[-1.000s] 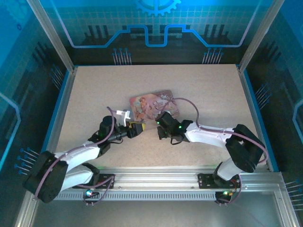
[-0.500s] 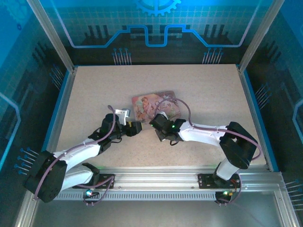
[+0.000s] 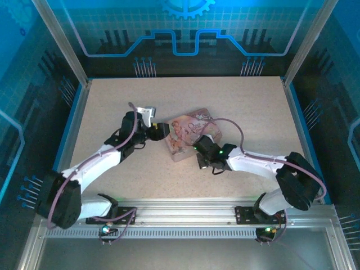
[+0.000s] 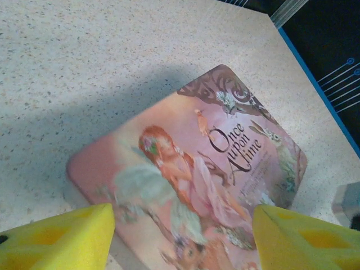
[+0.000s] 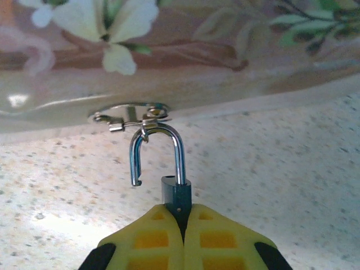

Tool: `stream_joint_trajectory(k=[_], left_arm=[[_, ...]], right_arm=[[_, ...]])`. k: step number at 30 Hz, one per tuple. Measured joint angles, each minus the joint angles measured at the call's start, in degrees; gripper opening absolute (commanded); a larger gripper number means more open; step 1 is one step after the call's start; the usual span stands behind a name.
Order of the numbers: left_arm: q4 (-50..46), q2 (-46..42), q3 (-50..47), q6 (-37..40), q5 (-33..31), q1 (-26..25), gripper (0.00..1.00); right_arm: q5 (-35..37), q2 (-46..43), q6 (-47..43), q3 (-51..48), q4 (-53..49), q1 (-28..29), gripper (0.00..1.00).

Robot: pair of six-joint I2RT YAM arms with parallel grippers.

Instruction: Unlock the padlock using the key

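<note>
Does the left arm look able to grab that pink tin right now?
No: the left gripper hangs open but high beside the tin, its yellow fingers too close together to span it, and nothing lies between them.

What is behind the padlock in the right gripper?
The tin's flowered wall and its latch ring, hooked by the open shackle. Yellow fingers cover most of the padlock body.
</note>
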Motion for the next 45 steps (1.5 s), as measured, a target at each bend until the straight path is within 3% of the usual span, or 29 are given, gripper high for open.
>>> stream_joint_trajectory(k=[4, 9, 17, 23, 33, 45], left_arm=[[-1.07, 8.11, 5.62, 1.57, 2.71, 0.24, 0.67], [-1.42, 16.72, 11.26, 3.50, 7.28, 0.28, 0.67], [-0.46, 22.18, 11.76, 5.70, 11.17, 0.50, 0.67], [2.91, 22.27, 9.27, 5.90, 12.33, 0.70, 0.65], [9.01, 19.23, 0.37, 2.03, 13.05, 0.74, 0.63], [8.57, 4.70, -12.39, -0.63, 10.58, -1.62, 0.63]], right_arm=[[-3.80, -5.35, -0.92, -4.83, 1.36, -5.29, 0.00], [-14.36, -9.18, -4.85, -8.04, 2.80, -13.90, 0.00], [-33.97, -9.31, -8.59, -9.92, 5.79, -22.84, 0.00], [-41.79, -9.53, -2.82, -13.70, 10.84, -27.06, 0.00], [-42.16, -9.73, 6.03, -14.93, 13.14, -26.67, 0.00], [-26.38, -11.54, 11.45, -8.17, 2.23, -21.11, 0.00]])
